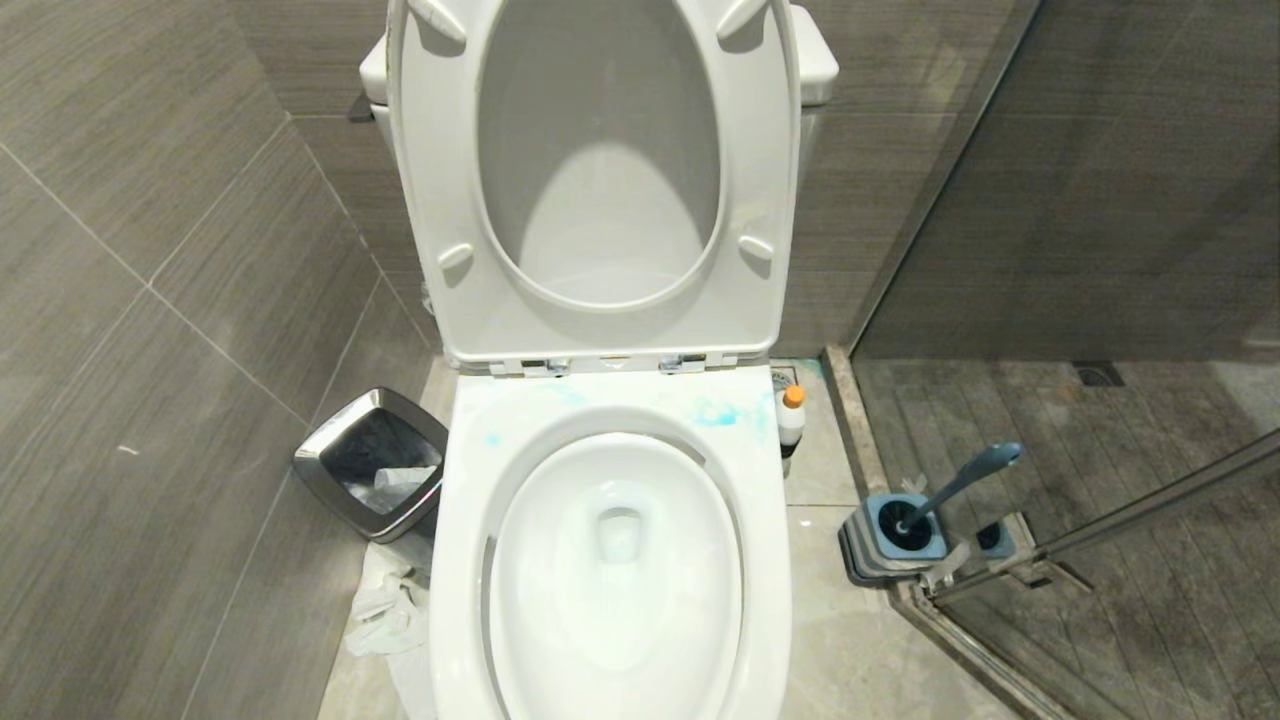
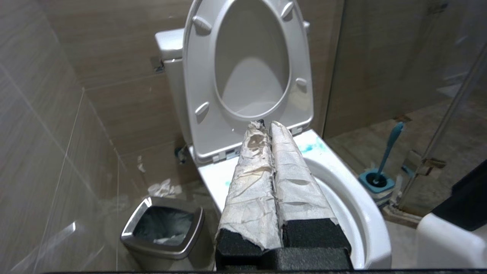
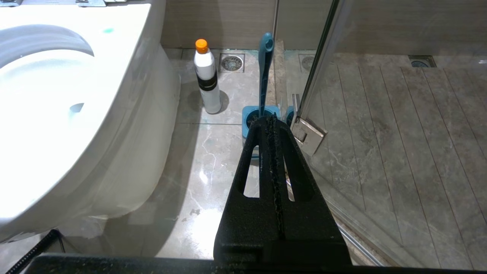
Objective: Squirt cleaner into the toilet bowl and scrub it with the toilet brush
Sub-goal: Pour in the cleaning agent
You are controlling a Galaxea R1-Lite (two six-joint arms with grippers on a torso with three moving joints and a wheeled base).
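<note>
Hovering left end effector [image 2: 265, 127], closed, empty.

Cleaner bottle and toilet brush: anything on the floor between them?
Nothing: only bare floor tile separates the cleaner bottle from the toilet brush, clearest in the right wrist view.

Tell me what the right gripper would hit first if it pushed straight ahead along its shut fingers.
Probably the toilet brush in its holder: the right gripper, shut and empty, points at it from above the floor. Depth is unclear, so the gap is hard to judge.
</note>
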